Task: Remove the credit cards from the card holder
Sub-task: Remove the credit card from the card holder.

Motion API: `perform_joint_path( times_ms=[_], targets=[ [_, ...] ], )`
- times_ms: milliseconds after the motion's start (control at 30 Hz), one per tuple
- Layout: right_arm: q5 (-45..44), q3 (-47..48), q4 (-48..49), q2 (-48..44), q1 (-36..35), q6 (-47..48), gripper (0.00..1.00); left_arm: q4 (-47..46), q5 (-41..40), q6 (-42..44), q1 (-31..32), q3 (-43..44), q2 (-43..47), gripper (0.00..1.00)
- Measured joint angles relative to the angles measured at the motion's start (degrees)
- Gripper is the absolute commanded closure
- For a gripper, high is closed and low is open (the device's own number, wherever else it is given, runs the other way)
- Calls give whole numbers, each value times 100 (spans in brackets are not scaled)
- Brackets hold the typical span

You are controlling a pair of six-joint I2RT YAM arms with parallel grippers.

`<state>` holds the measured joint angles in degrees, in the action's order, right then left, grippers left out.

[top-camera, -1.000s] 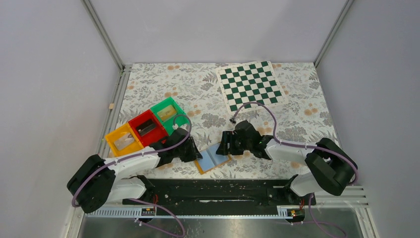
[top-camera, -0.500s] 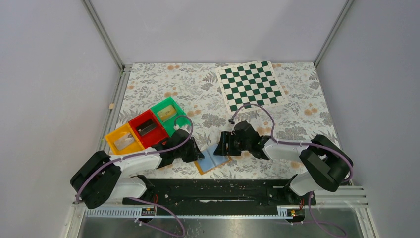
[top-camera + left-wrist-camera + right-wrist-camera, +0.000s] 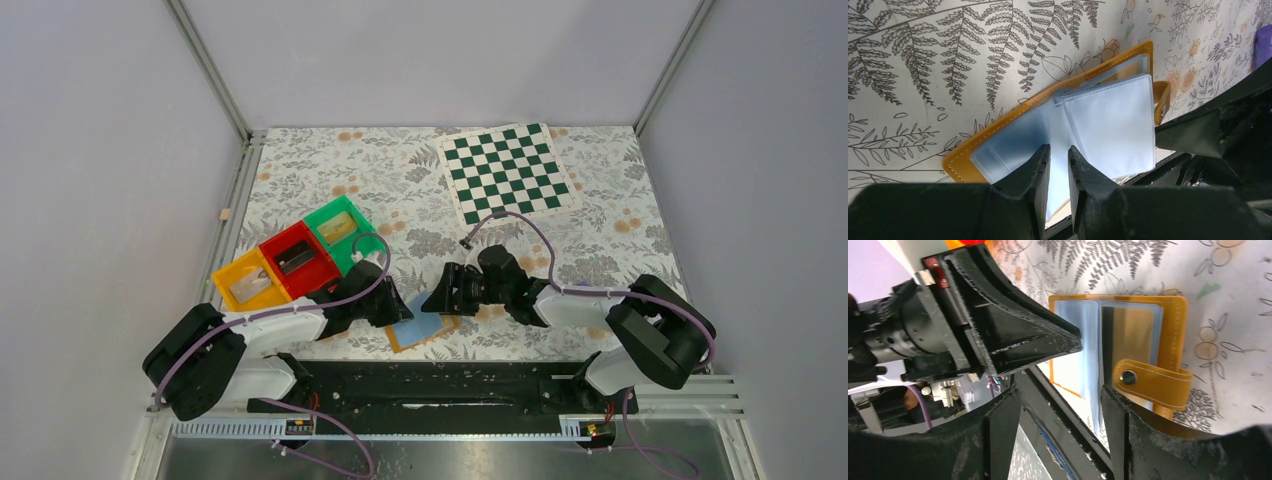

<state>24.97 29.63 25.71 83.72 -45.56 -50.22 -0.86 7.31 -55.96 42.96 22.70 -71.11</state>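
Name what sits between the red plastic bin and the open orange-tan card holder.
The black left gripper sits between the red plastic bin and the orange-tan, pale-blue-lined card holder, its tips reaching the holder's near edge. The top external view shows it.

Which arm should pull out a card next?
Probably the right gripper: its jaws stand open and free by the strap of the card holder, while the left gripper has jaws slightly open over a pale-blue sleeve.

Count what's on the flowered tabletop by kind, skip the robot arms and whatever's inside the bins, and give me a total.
card holder: 1
chessboard: 1
bins: 3 (yellow bin, red bin, green bin)
purple object: 1
Total: 6
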Motion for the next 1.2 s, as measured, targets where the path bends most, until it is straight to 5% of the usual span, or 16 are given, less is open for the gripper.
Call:
perform_joint_path(
  times_ms=[433, 1200],
  targets=[
    [63, 20, 245, 13, -205, -175, 34, 109, -7, -4, 0, -48, 175, 80],
    [-457, 728, -328, 492, -1032, 219, 38, 1556, -520, 70, -205, 426, 2138, 75]
  ],
)
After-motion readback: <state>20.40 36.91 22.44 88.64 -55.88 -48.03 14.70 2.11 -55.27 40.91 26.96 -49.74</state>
